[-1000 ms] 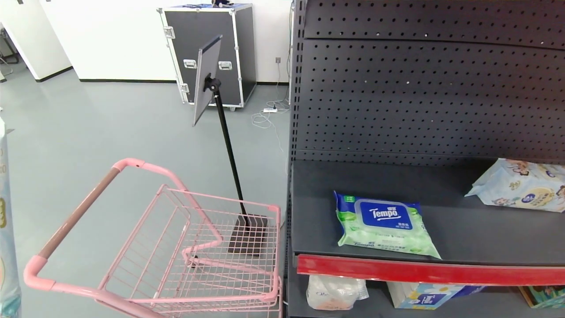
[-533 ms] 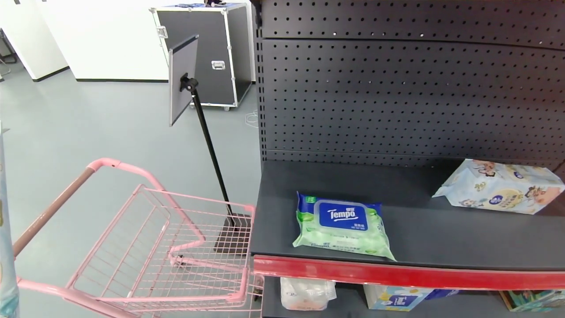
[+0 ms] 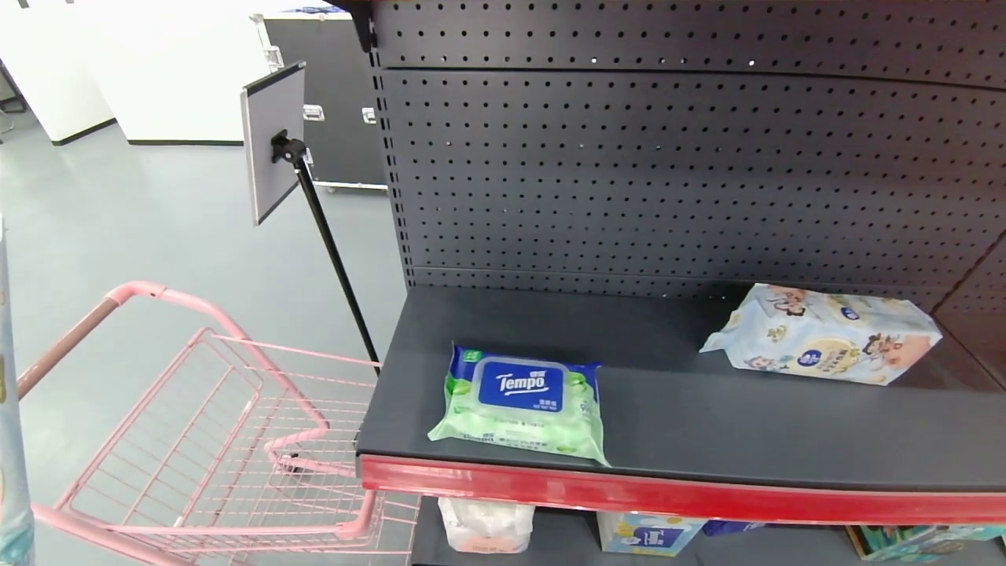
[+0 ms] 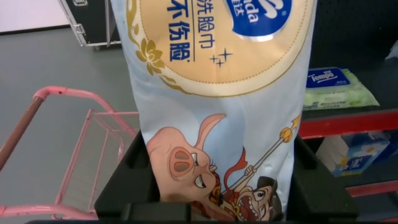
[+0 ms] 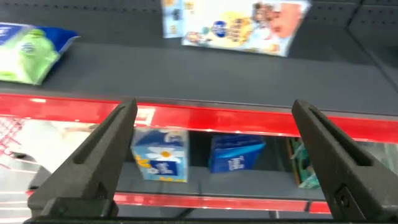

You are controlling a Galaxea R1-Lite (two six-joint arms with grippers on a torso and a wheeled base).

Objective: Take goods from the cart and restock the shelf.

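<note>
My left gripper (image 4: 221,180) is shut on a tall pale-blue tissue pack (image 4: 217,93) with cartoon print, held upright between its fingers. An edge of that pack (image 3: 8,393) shows at the far left of the head view. The pink wire cart (image 3: 157,299) stands left of the black shelf (image 3: 707,424), its basket looking bare. On the shelf lie a green-and-blue wet wipes pack (image 3: 519,401) near the front and a light-blue cartoon pack (image 3: 821,334) at the back right. My right gripper (image 5: 214,112) is open, level with the shelf's red front strip (image 5: 211,118).
A black pole stand with a grey panel (image 3: 273,141) stands between cart and shelf. A black flight case (image 3: 330,94) is behind it by the wall. The lower shelf holds a white bag (image 3: 486,525) and blue boxes (image 3: 648,533). Grey floor lies open to the left.
The cart and shelf have shifted left more than the far wall, so I have moved right along the shelf. The tissue pack stays at the left edge, still held.
</note>
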